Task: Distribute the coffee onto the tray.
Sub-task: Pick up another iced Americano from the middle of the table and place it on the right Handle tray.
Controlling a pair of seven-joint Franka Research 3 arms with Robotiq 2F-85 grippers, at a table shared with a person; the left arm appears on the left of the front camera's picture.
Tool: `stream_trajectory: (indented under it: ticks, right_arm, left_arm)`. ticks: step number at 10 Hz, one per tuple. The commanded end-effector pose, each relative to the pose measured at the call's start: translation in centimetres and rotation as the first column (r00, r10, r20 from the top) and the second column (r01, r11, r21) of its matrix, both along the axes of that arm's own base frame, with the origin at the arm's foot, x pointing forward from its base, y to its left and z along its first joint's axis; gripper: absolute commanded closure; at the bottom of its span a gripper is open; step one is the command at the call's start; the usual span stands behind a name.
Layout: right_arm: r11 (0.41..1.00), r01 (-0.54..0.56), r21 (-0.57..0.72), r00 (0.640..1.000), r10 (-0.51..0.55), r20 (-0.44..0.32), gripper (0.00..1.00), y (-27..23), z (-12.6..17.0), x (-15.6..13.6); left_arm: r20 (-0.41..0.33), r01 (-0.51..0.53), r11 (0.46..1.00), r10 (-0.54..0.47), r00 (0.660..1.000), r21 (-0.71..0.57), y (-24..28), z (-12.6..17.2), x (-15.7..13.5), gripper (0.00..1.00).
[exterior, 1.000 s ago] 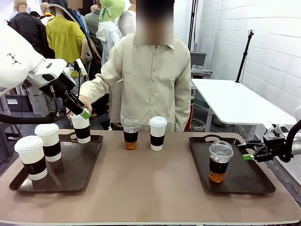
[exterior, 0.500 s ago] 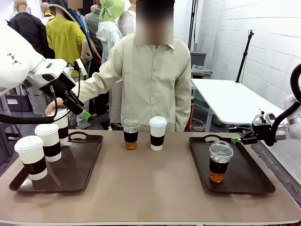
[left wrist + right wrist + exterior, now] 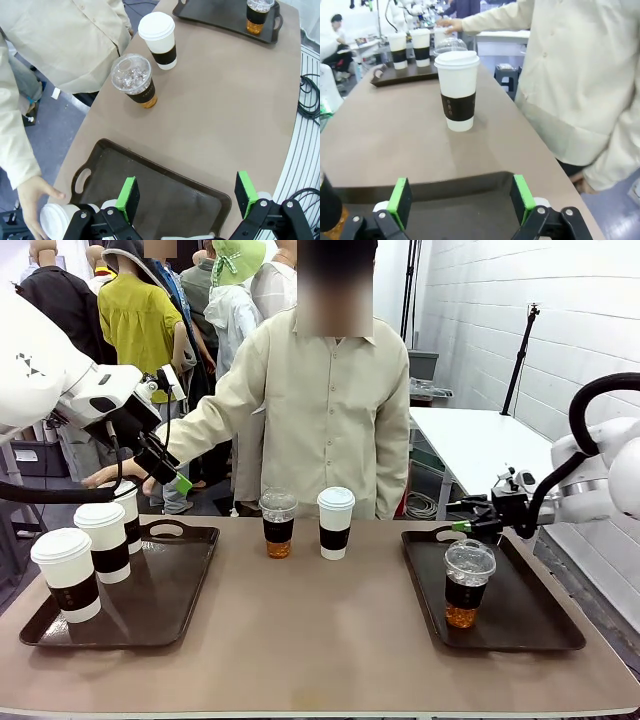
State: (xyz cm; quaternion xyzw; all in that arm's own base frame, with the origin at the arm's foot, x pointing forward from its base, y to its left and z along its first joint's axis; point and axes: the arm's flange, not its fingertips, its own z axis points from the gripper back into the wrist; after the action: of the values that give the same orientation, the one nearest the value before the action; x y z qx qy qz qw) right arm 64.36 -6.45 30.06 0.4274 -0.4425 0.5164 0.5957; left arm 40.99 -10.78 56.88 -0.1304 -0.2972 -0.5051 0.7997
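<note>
Three white lidded coffee cups (image 3: 68, 575) (image 3: 105, 540) (image 3: 130, 512) stand on the left tray (image 3: 160, 605). A person's hand (image 3: 108, 477) rests on the rearmost one (image 3: 57, 217). My left gripper (image 3: 172, 476) (image 3: 187, 192) hangs open above that tray with nothing between its pads. At the table's middle stand a clear dome-lidded cup (image 3: 278, 523) (image 3: 134, 80) and a white cup (image 3: 335, 523) (image 3: 457, 90). Another clear cup (image 3: 468, 583) sits on the right tray (image 3: 530, 635). My right gripper (image 3: 462, 526) (image 3: 462, 197) is open over that tray's far left rim (image 3: 445, 181), facing the white cup.
The person stands at the table's far edge, behind the two middle cups, one arm stretched toward the left tray. Bare tabletop (image 3: 310, 630) lies between the trays. A white side table (image 3: 500, 455) stands beyond the right tray.
My right gripper has risen and swung left from beside the right tray to over its far left corner. The person's hand has moved a white cup to the left tray's far left.
</note>
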Motion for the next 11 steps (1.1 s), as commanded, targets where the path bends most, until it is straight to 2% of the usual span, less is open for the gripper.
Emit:
stream_trajectory:
  ticks: [1, 5, 7, 10, 11]
  right_arm:
    - [0.999, -0.04, 0.009, 0.998, 0.041, -0.038, 0.0, 1.3, -0.3, 2.1]
    - [0.991, -0.126, 0.044, 0.991, 0.128, -0.042, 0.0, 5.9, -1.8, 2.7]
    - [0.99, -0.134, 0.04, 0.987, 0.137, -0.086, 0.0, 8.0, -2.4, 2.3]
    - [0.994, -0.08, 0.071, 0.987, 0.089, -0.13, 0.0, 10.0, -3.1, 1.0]
    - [0.996, -0.065, 0.063, 0.991, 0.072, -0.113, 0.0, 10.2, -3.4, 0.9]
  left_arm:
    - [-0.004, 0.004, 1.0, -0.004, 1.0, -0.01, 0.1, 0.0, 0.0, 0.0]
    - [-0.004, 0.004, 1.0, -0.004, 1.0, -0.01, 0.1, 0.0, 0.0, 0.0]
    - [-0.004, 0.004, 1.0, -0.004, 1.0, -0.01, 0.1, 0.0, 0.0, 0.0]
    - [-0.004, 0.004, 1.0, -0.004, 1.0, -0.01, 0.1, 0.0, 0.0, 0.0]
    - [-0.004, 0.004, 1.0, -0.004, 1.0, -0.01, 0.1, 0.0, 0.0, 0.0]
